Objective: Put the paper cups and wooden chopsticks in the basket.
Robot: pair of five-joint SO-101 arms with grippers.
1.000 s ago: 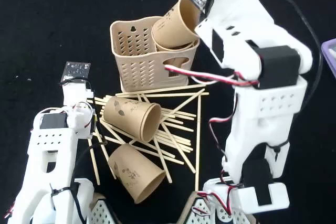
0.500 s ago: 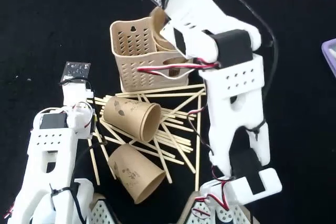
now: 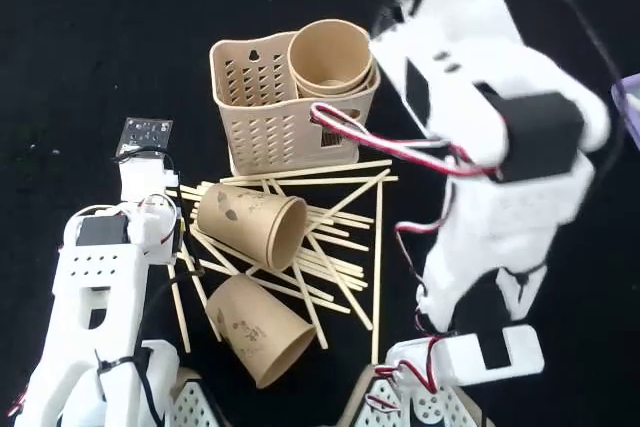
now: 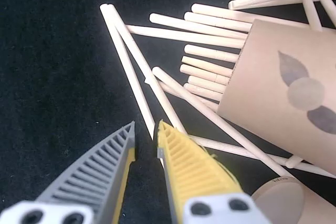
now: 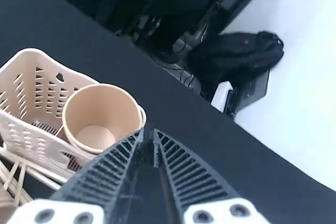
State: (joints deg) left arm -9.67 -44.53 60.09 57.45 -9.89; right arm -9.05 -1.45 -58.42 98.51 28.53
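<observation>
Left arm point(image 3: 95, 282) and right arm point(image 3: 500, 207): white printed shells with rows of small holes, black servo blocks point(image 3: 540, 132). Red, white and black cables point(image 3: 380, 142) on right arm. Left jaws ribbed, one grey, one yellow. Right jaws ribbed, black.

Table: black surface point(image 3: 90, 57), spanning the high view.
Purple container point(image 3: 630, 107): cut off at the right edge, mid-height.
Backpack point(image 5: 239, 59): black, on pale floor point(image 5: 304, 108) beyond the table.

My right arm point(image 3: 500, 117) shows blurred from above, and the lying cups point(image 3: 250, 222) cover parts of the chopsticks point(image 3: 335, 265) beneath them.
</observation>
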